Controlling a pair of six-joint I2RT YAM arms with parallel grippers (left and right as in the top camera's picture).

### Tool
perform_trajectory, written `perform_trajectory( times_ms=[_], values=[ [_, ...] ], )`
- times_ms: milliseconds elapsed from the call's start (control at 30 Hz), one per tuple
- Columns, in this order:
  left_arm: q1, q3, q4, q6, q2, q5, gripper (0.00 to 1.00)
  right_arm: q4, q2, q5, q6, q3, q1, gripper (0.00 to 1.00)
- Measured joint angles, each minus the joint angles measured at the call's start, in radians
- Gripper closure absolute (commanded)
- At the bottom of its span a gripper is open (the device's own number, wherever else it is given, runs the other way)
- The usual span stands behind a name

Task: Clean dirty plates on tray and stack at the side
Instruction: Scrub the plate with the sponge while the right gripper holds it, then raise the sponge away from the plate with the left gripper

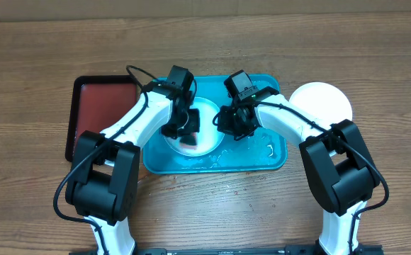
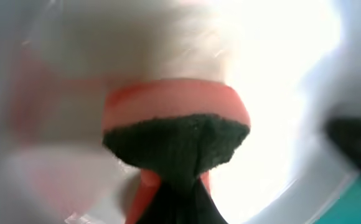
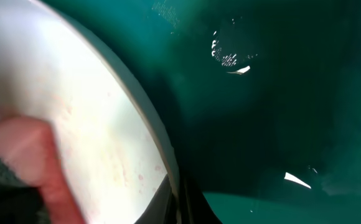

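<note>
A pale round plate (image 1: 207, 115) lies in the left half of the turquoise tray (image 1: 262, 157). My left gripper (image 1: 184, 132) is shut on a red sponge with a dark scouring face (image 2: 175, 140) and presses it down onto the plate (image 2: 280, 74). My right gripper (image 1: 231, 122) is shut on the plate's right rim. In the right wrist view that rim (image 3: 159, 134) runs down between the dark fingers (image 3: 196, 208). Faint pink specks (image 3: 131, 168) show on the plate, and the sponge (image 3: 25, 152) sits at the left. A white plate (image 1: 324, 103) lies on the table right of the tray.
A black tray with a red inside (image 1: 103, 106) sits on the wooden table just left of the turquoise tray. Water drops (image 1: 268, 149) lie on the tray floor (image 3: 280, 93) at the right. Both arms reach in from the near edge.
</note>
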Motion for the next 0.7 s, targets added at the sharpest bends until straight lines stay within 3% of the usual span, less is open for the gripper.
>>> perform_trajectory(
  times_ms=[200, 367, 533, 700],
  values=[
    [0.000, -0.002, 0.232, 0.024, 0.000, -0.095, 0.96, 0.000, 0.000, -0.001, 0.000, 0.000, 0.000, 0.96],
    [0.000, -0.002, 0.268, 0.014, 0.000, -0.286, 0.96, -0.001, 0.000, -0.002, 0.000, 0.000, 0.000, 0.96],
    [0.013, 0.040, 0.072, -0.053, 0.000, -0.393, 0.96, -0.002, 0.000, -0.002, 0.000, 0.000, 0.000, 0.96],
    [0.028, 0.249, -0.201, -0.102, 0.006, -0.418, 0.96, -0.006, 0.000, -0.006, 0.001, 0.000, -0.001, 0.96]
  ],
)
